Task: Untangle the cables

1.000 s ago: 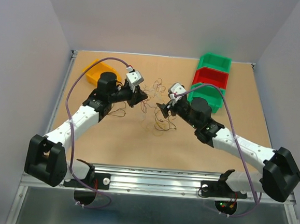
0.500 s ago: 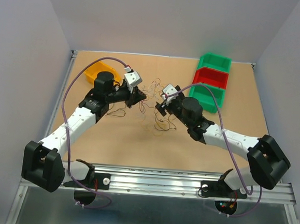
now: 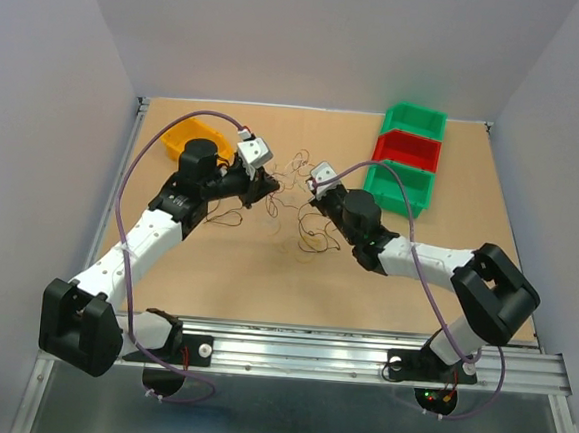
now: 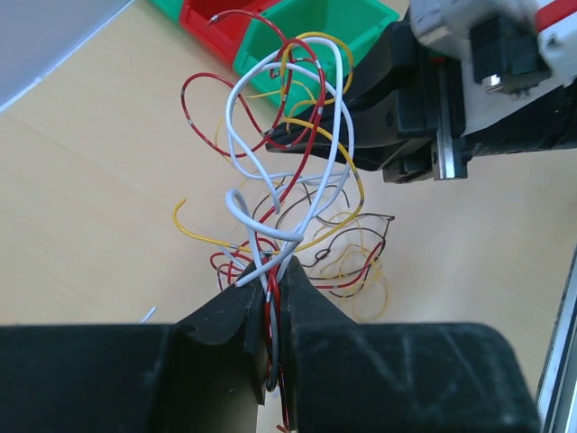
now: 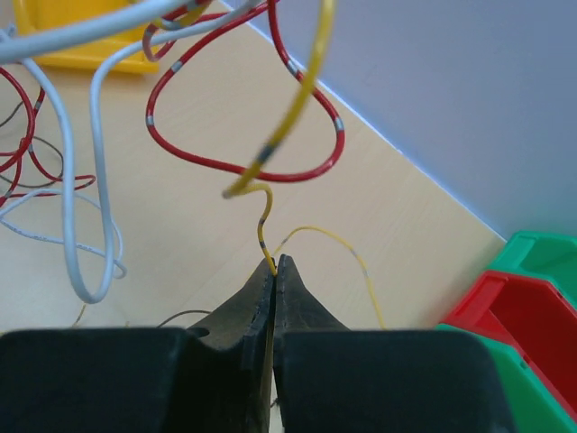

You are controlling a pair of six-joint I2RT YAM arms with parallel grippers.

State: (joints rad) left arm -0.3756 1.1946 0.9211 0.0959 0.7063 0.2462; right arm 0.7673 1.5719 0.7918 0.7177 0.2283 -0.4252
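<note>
Your left gripper point(image 4: 270, 275) pinches the cable bundle point(image 4: 287, 180) as anchor — your right gripper point(image 5: 274, 266) clamps one yellow wire point(image 5: 261, 225), likely to draw it free.

The cables point(image 4: 270, 262) wear smooth, glossy plastic insulation. The table point(image 3: 265, 275) looks like matt, smooth wood or fibreboard. The bins point(image 3: 415, 110) are shiny plastic, the jaws matt black.

Table point(image 3: 265, 275) with cables point(image 3: 313, 240), bins point(image 3: 406, 148)
</note>
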